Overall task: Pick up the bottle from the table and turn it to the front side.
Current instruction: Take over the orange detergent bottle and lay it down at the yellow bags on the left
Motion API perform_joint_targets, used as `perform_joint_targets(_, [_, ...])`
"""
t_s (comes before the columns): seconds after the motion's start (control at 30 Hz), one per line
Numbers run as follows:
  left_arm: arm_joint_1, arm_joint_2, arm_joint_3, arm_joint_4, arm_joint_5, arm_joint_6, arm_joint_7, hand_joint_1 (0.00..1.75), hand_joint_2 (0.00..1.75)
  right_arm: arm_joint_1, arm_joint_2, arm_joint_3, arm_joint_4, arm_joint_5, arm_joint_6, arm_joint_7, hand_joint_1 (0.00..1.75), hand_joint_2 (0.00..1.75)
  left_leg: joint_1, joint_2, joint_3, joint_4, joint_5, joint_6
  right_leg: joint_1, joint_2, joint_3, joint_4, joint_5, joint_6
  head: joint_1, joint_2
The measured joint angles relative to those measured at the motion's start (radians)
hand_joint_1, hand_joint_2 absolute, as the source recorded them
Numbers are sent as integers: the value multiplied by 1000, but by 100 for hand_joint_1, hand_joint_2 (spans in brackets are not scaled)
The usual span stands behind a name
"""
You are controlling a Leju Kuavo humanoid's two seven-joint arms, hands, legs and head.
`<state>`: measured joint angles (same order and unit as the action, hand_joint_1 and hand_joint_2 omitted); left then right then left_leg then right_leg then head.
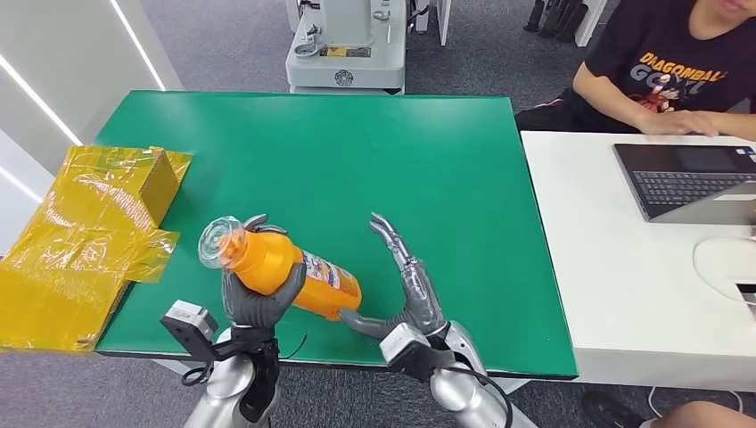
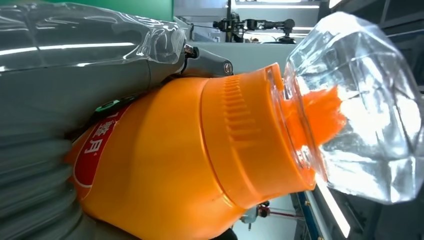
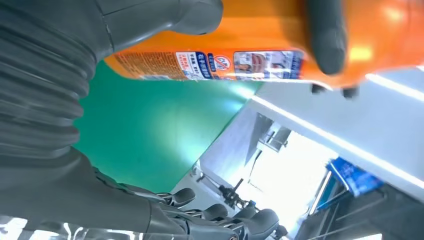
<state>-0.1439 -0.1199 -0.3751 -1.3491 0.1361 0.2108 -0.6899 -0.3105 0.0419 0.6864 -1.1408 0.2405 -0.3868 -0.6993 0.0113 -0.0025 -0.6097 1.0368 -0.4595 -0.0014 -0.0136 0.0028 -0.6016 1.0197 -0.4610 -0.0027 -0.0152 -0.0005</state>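
Observation:
An orange bottle [image 1: 285, 269] with a clear cap and a printed label is lifted above the green table [image 1: 357, 160], lying tilted with its cap toward the left. My left hand [image 1: 254, 299] grips its body from below, fingers wrapped around it. Close up, the left wrist view has the orange bottle [image 2: 200, 160] and its clear cap. My right hand [image 1: 406, 290] is beside the bottle's base with fingers spread upward, its thumb touching the base end. In the right wrist view the bottle's label [image 3: 235, 62] lies under that thumb [image 3: 150, 25].
Crumpled yellow plastic packaging [image 1: 85, 236] lies on the table's left edge. A white desk [image 1: 624, 267] with a laptop [image 1: 686, 178] adjoins on the right, where a person [image 1: 677, 67] sits. A grey machine base [image 1: 346, 53] stands beyond the table.

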Motion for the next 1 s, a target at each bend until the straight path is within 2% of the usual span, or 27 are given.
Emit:
perform_joint_targets(0.1, [-4,23,17,-30,-32,17,16,175,175,59,-1,-4,-80,-59,23,1,0,175,0,0,0,0,0,0,0,0,0,0,0,0,0,0])
perform_joint_targets(0.23, [-7,59,41,-71,-103,53,35,175,175,124,-3,-4,-157,-50,0,4,0,175,0,0,0,0,0,0,0,0,0,0,0,0,0,0])
perform_joint_targets(0.3, [-8,91,57,-95,-163,67,44,175,175,164,-3,-4,-191,-48,-8,7,0,175,0,0,0,0,0,0,0,0,0,0,0,0,0,0])
perform_joint_targets(0.53, [-62,269,113,-123,-464,46,96,175,175,242,-3,-9,-263,-73,23,8,0,175,1,1,0,-1,1,-2,1,0,0,1,-1,-2,0,0])
perform_joint_targets(0.63, [-91,342,118,-122,-658,21,172,175,175,251,-3,-15,-284,-70,48,16,0,175,1,1,0,-1,1,-2,1,0,0,2,-1,-2,0,0])
perform_joint_targets(0.73, [-134,468,105,-113,-946,-69,267,175,175,263,-3,-31,-314,-61,86,31,0,175,1,3,1,-1,2,-3,1,3,-2,2,0,-3,0,0])
perform_joint_targets(0.83, [-197,601,69,-80,-1128,-184,287,175,175,281,-2,-54,-343,-47,115,38,0,175,2,3,1,-1,2,-3,1,3,-3,3,0,-4,0,0])
perform_joint_targets(0.9, [-245,654,37,-45,-1162,-244,275,175,175,293,-1,-66,-358,-38,126,37,0,175,2,3,0,-1,2,-3,1,3,-3,3,-1,-4,0,0])
perform_joint_targets(1.0, [-319,697,-24,27,-1183,-312,259,175,175,310,2,-80,-375,-27,134,36,0,175,2,3,0,-1,2,-4,1,3,-3,3,-1,-4,0,0])
